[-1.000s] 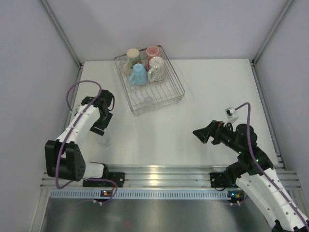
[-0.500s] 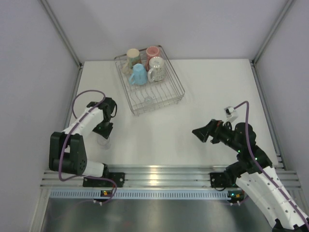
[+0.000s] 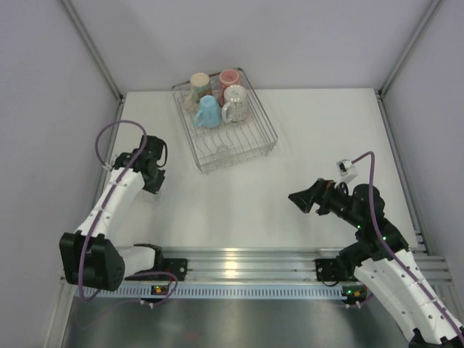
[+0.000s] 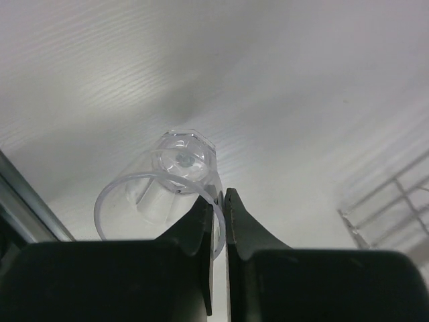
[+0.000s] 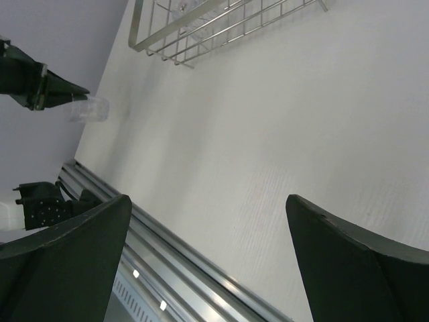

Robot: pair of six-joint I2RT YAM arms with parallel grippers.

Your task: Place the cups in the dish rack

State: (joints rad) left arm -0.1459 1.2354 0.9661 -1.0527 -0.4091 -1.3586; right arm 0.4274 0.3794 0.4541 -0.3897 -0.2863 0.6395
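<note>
Tumbler (image 4: 177, 168) at 9 o'clock on table (image 3: 304, 138), pinched by its rim in left claw (image 4: 219, 201), jaws closed on the glass wall. Top view barely shows it: clear glass, mostly under the wrist. Lifted or touching the table, can't tell. Rack (image 3: 243, 134) at 11-12 o'clock holds four cups (image 3: 208, 112) bunched at its far end, plus a faint glass (image 3: 221, 151) by the near rail. Right claw (image 5: 208, 201) at 4 o'clock, jaws wide apart, nothing between them, fingers cropped by the frame.
</note>
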